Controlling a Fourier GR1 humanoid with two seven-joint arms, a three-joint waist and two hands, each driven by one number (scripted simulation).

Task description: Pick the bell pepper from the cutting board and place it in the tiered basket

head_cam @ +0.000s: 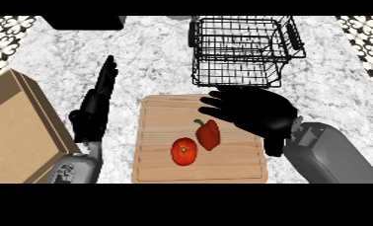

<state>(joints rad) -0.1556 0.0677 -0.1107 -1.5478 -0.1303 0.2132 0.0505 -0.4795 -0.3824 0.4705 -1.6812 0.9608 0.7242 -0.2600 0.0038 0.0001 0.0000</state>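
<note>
A red bell pepper (208,134) with a green stem lies on the wooden cutting board (157,121), near its middle. Beside it, to the lower left, sits a round red tomato (184,151). My right hand (255,111) hovers open over the board's upper right part, fingers spread toward the left, just above and right of the pepper and apart from it. The black wire tiered basket (244,52) stands behind the board, holding nothing. At the left, my left hand (98,96) rests open, fingers pointing up.
A tan wooden box (25,121) lies at the left edge of the marble counter (153,57). A dark object (84,21) sits at the back left.
</note>
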